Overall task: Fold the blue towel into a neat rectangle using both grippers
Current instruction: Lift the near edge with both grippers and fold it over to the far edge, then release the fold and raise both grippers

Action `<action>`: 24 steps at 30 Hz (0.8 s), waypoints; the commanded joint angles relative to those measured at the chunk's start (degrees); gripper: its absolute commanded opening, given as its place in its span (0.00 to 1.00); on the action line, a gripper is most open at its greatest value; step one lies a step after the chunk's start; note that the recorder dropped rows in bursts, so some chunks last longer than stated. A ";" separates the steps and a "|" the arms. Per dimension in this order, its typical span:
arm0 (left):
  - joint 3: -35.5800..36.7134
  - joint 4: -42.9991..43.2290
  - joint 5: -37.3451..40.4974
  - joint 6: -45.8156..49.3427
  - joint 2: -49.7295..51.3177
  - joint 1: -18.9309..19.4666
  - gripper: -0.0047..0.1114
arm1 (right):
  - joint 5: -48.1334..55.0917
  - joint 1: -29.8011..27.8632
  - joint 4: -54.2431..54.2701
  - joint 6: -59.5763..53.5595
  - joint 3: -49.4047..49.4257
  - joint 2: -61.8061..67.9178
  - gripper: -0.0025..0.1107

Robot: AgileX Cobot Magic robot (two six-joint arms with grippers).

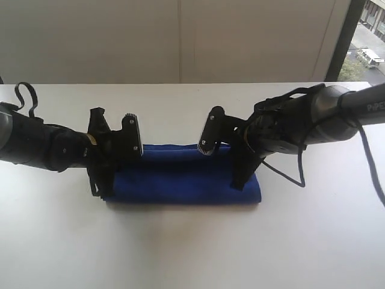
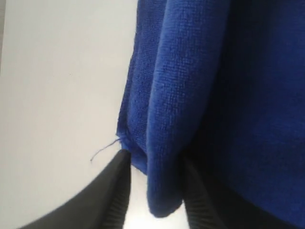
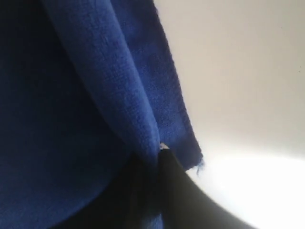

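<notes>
The blue towel (image 1: 180,177) lies on the white table as a long folded band. My left gripper (image 1: 100,182) is down at the towel's left end. Up close, the left gripper (image 2: 157,162) is open: a hanging fold of towel (image 2: 167,143) sits between its black fingers (image 2: 116,191), and a strip of table shows between one finger and the cloth. My right gripper (image 1: 242,179) is at the towel's right end. The right gripper (image 3: 151,160) is shut on a thin edge of towel (image 3: 119,95), next to a frayed corner. The white label is not visible.
The white table (image 1: 192,253) spreads wide around the towel on every side. A pale wall rises behind it, with a window at the far right (image 1: 367,42). A loose blue thread (image 2: 102,151) lies on the table by the left fingers.
</notes>
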 commanded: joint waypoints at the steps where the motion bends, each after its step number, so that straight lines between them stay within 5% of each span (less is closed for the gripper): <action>1: 0.41 -1.35 -6.05 -0.44 0.02 0.12 0.57 | 1.36 -1.89 -0.33 4.56 -2.34 -0.05 0.34; 4: 0.41 -6.85 -14.09 2.01 0.02 0.12 0.59 | 4.49 -1.89 -0.48 5.07 -4.41 -0.05 0.55; 10: 0.41 -14.15 -18.76 7.72 0.02 0.12 0.58 | 6.35 -1.89 -0.33 7.18 -5.36 -0.63 0.58; 12: 0.41 -17.66 -21.56 5.49 -0.40 -0.12 0.55 | 6.53 -1.89 -0.33 13.30 -5.36 -2.15 0.52; 15: 0.41 -31.06 -19.70 -0.38 -4.81 -3.84 0.30 | 1.88 -1.89 0.51 20.30 -5.26 -5.83 0.22; 16: 0.25 -33.64 -15.84 -0.38 -6.40 -4.50 0.14 | -0.45 -1.89 1.90 20.68 -5.26 -6.43 0.05; 17: -1.13 -33.64 -6.97 -0.51 -7.56 -4.19 0.05 | -1.82 -1.98 4.14 20.03 -5.43 -6.71 0.02; 21: -15.79 -34.73 32.04 -4.78 -5.03 3.57 0.04 | -1.49 -3.94 18.25 9.91 -7.35 -6.59 0.02; 24: -24.72 -38.89 44.35 -7.77 -0.32 9.51 0.04 | 0.05 -6.48 47.00 -15.85 -8.52 -6.59 0.02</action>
